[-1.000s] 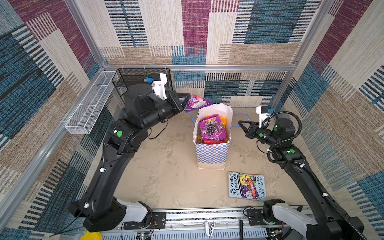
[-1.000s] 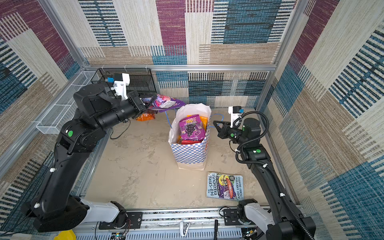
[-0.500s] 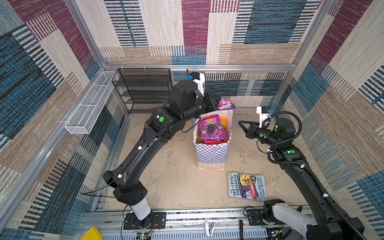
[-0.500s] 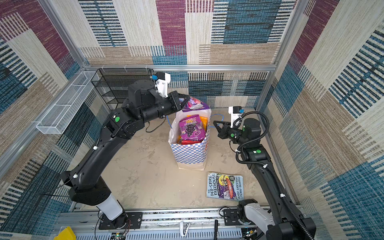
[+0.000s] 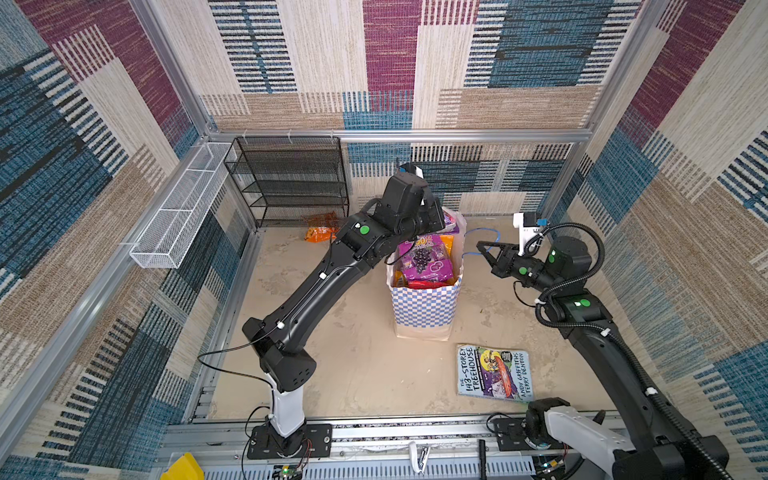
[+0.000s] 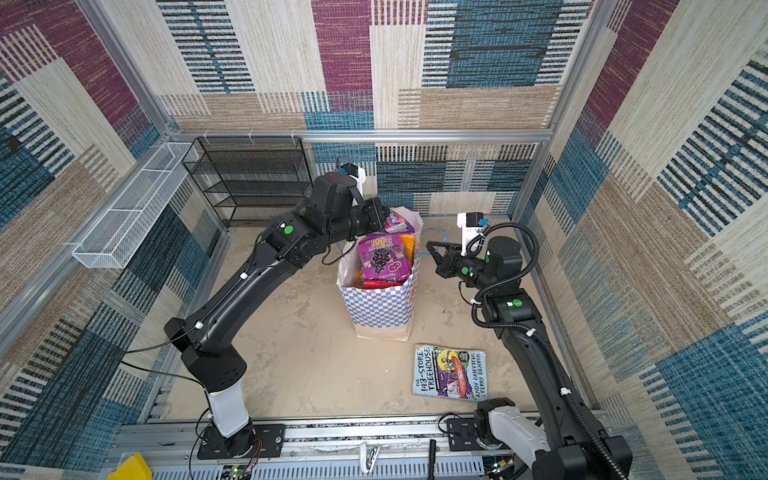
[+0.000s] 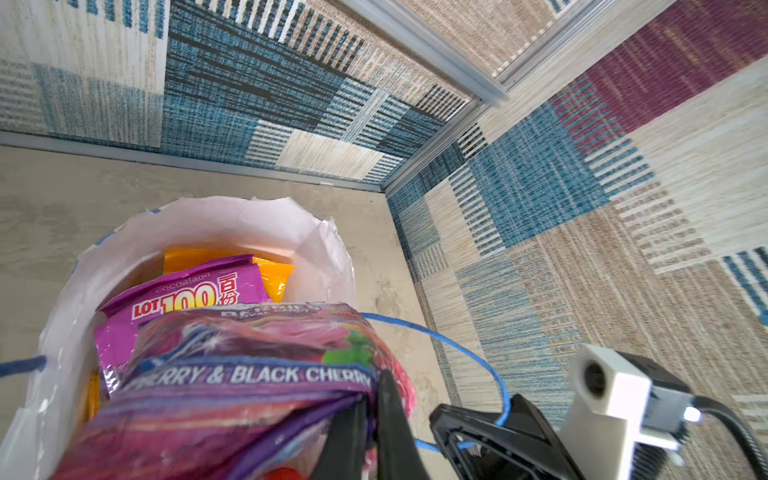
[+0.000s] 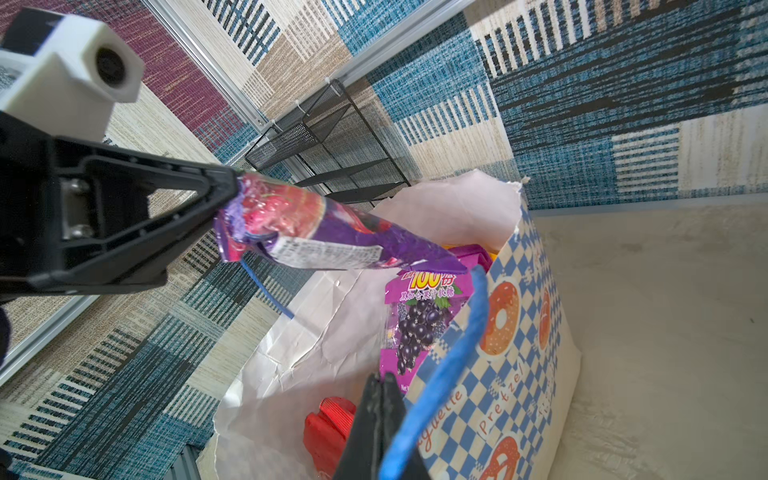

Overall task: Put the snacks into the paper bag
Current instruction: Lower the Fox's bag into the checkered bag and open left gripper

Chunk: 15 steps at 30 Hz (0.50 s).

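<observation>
Hovering over beige floor (image 5: 353, 374) amid woven walls (image 5: 540, 50), left jaws clamp packet (image 7: 249, 374), right jaws, cord (image 8: 449, 365).

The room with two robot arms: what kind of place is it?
Probably a robot test booth: the left arm and right arm stand on a metal rail, and patterned panels in a metal frame wall it in.

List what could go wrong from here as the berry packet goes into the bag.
1. The left gripper pinches the berry packet by one end above the paper bag; the grape packet already stands near the rim, so the drop may perch or slide out.
2. The right gripper is shut on the blue handle; a tug might tip the bag.
</observation>
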Tool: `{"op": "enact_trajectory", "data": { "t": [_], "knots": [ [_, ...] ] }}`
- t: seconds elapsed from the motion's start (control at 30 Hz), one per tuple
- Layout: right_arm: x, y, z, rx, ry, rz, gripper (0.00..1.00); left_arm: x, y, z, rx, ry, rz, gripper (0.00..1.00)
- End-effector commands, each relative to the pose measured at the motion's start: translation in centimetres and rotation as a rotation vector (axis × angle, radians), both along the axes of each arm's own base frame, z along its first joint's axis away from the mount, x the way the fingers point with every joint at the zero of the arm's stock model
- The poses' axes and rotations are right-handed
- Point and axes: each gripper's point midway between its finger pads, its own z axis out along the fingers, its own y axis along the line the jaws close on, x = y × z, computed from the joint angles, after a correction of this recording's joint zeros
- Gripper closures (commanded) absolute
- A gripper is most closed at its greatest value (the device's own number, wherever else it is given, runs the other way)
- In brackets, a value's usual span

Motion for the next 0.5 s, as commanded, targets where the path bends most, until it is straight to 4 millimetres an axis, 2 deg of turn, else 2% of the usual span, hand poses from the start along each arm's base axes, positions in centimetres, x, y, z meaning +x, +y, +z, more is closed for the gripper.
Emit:
{"op": "enact_trajectory", "data": {
  "t": [0.0, 0.27, 0.4, 0.43, 0.47],
  "knots": [
    [0.1, -0.1, 0.7, -0.002, -0.036, -0.009, 1.0, 1.6, 0.1, -0.7, 0.028, -0.027, 0.026, 1.0],
    [0.2, -0.2, 0.7, -0.003, -0.036, -0.011, 1.0, 4.8, -0.1, -4.1, 0.039, 0.033, 0.067, 1.0],
    [0.2, -0.2, 0.7, -0.005, -0.037, -0.012, 1.0, 4.0, -1.9, -6.6, 0.014, 0.112, -0.008, 1.0],
    [0.2, -0.2, 0.7, -0.005, -0.036, -0.013, 1.0, 3.5, -2.2, -6.7, 0.011, 0.109, -0.019, 0.98],
    [0.2, -0.2, 0.7, -0.004, -0.035, -0.013, 1.0, 2.8, -2.6, -6.7, 0.006, 0.099, -0.031, 0.91]
  ]
}}
